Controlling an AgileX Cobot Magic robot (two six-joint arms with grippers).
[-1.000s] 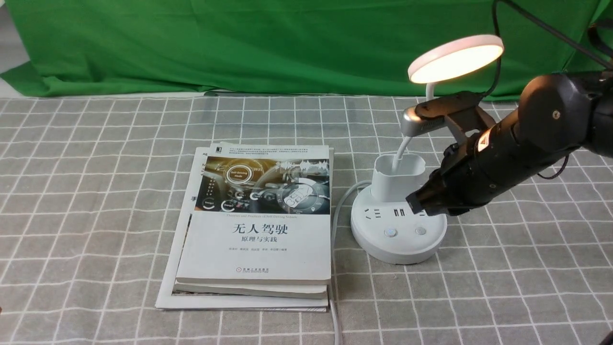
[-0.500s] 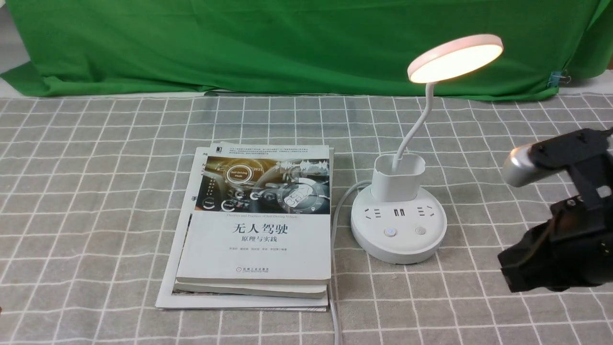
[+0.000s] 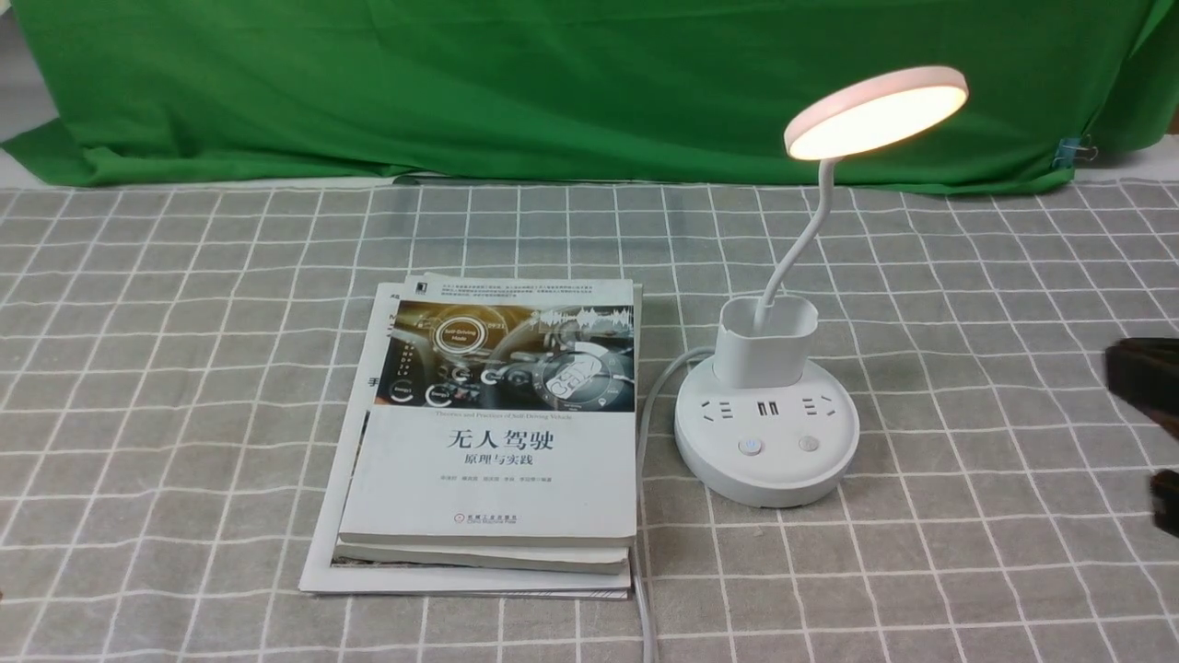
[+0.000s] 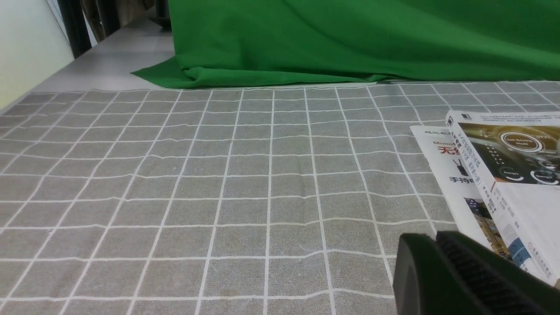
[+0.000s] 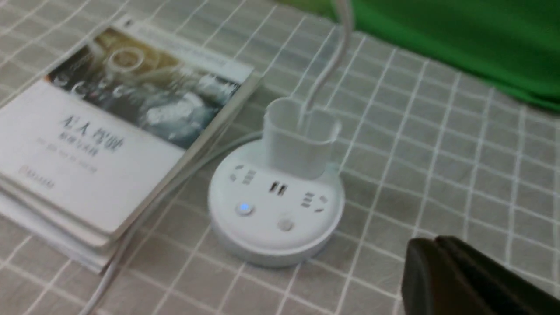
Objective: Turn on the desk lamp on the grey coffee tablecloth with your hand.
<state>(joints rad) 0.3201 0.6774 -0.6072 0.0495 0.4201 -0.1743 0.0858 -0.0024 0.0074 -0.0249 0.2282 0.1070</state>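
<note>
The white desk lamp (image 3: 766,442) stands on the grey coffee tablecloth (image 3: 184,368), right of centre, and its round head (image 3: 875,109) glows. In the right wrist view one button (image 5: 244,208) on the lamp base (image 5: 275,218) shines blue. My right gripper (image 5: 435,240), the hand, is shut with nothing in it and hangs over the cloth, apart from the base. Only a dark piece of the right arm (image 3: 1147,373) shows at the front view's right edge. My left gripper (image 4: 437,236) is shut and empty, low over the cloth beside the books.
A stack of books (image 3: 497,433) lies left of the lamp, its edge also showing in the left wrist view as the books (image 4: 516,175). The lamp's white cable (image 3: 645,552) runs between them toward the near edge. A green cloth (image 3: 553,83) hangs along the back.
My right arm has drawn back from the lamp base, to the right and toward the near side, almost leaving the front view. The lamp stays lit throughout.
</note>
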